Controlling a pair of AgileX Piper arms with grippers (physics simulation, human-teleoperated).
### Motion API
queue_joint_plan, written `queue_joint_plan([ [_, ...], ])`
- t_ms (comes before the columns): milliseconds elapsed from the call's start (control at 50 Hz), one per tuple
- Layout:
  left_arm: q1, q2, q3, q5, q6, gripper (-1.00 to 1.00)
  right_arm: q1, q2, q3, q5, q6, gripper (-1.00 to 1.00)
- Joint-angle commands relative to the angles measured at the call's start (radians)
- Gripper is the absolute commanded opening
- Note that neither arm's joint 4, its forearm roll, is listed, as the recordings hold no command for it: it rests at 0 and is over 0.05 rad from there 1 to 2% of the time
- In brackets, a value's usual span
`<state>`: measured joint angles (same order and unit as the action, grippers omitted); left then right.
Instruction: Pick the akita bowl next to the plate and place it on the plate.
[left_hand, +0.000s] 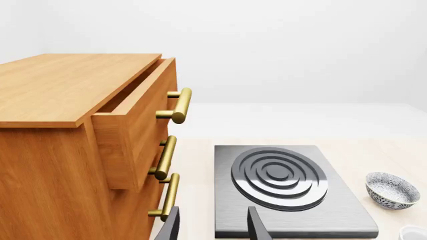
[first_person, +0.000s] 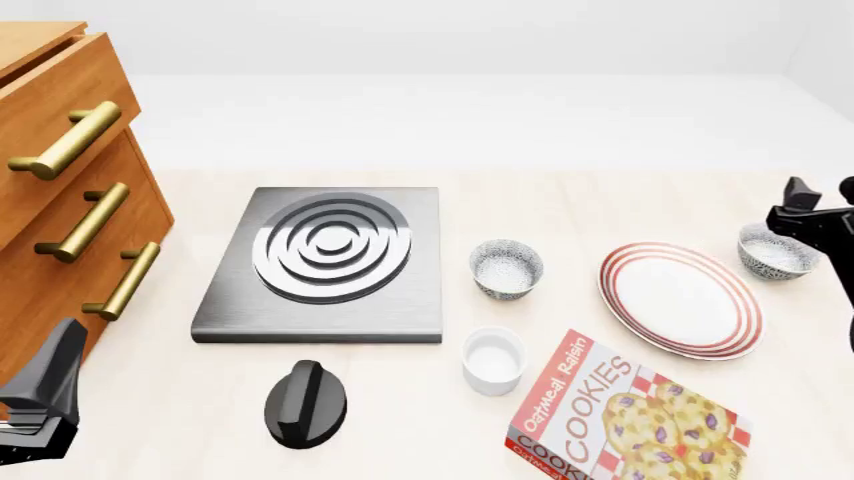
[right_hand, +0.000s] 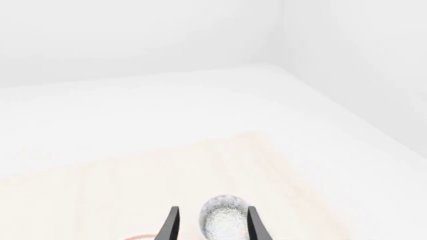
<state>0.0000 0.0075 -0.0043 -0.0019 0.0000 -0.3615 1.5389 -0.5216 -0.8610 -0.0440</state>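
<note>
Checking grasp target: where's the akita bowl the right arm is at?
Front view, far right: the akita bowl sits just right of the plate, beside the right gripper.

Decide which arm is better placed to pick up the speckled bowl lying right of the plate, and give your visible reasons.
The right arm. Its open right gripper is already beside the akita bowl next to the plate, while the left gripper sits near the wooden drawers.

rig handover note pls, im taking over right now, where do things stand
Left gripper: open, holding nothing, parked low by the drawers.
Right gripper: open, jaws either side of the right bowl, not closed on it.
That bowl sits on the table just right of the plate. A twin bowl stands left of the plate.
Done: approach only. Left: grasp, lift, set the bowl on the plate.
</note>
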Motion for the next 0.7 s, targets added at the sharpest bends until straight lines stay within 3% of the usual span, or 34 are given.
queue_joint_plan([
  [20,0.000,0.000,0.000,0.000,0.000,1.00,-0.020,0.017,-0.012,0.001,0.003,1.00],
  [700,0.000,0.000,0.000,0.000,0.000,1.00,-0.071,0.052,-0.047,0.013,0.015,1.00],
])
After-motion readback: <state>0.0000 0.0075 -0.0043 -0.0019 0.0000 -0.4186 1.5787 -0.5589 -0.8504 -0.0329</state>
